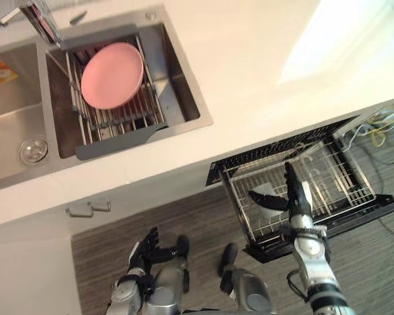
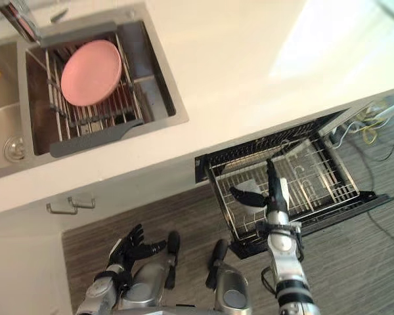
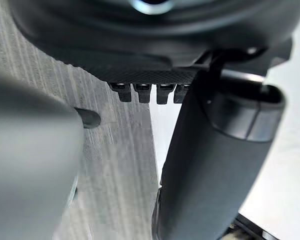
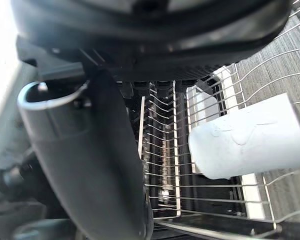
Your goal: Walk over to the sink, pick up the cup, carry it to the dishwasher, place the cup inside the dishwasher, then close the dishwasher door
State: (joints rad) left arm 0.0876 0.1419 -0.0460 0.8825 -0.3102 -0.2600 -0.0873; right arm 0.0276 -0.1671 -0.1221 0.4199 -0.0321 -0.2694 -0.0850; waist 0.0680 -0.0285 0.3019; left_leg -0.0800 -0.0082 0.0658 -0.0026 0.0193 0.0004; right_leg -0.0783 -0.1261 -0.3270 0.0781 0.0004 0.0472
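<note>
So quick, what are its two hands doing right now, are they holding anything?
Left hand: open, holding nothing.
Right hand: open, holding nothing; the cup lies beside it in the dishwasher rack.

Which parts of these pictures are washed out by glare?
Left eye view: bright light bleaches the countertop at its far corner. Right wrist view: glare whitens one edge, while the cup in the dishwasher rack stays plainly visible.

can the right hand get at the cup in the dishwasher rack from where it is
Likely yes: the right hand is open just over the pulled-out rack, and the cup lies on its side on the wires next to the thumb, with nothing between them.
</note>
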